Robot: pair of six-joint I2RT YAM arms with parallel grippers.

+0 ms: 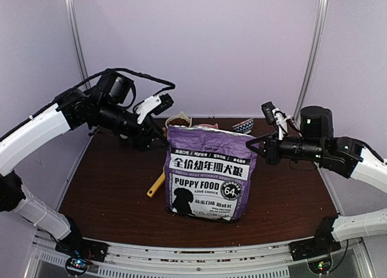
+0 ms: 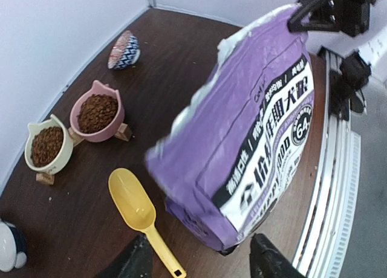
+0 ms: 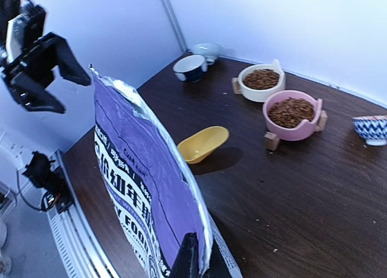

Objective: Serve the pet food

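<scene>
The purple bag (image 1: 208, 175) stands upright. My right gripper (image 3: 188, 257) is pinched closed on its top edge at one corner. My left gripper (image 3: 76, 96) hangs by the bag's other top corner, jaws apart, holding nothing. Behind the bag, kibble (image 2: 97, 112) fills the pink bowl (image 2: 104, 134) and the cream bowl (image 2: 55, 164).

Dark table (image 1: 109, 193): purple bag (image 1: 208, 181), yellow scoop (image 2: 134, 202), several bowls (image 2: 97, 118).

soft even light; bag (image 2: 242, 127) edge motion-blurred
</scene>
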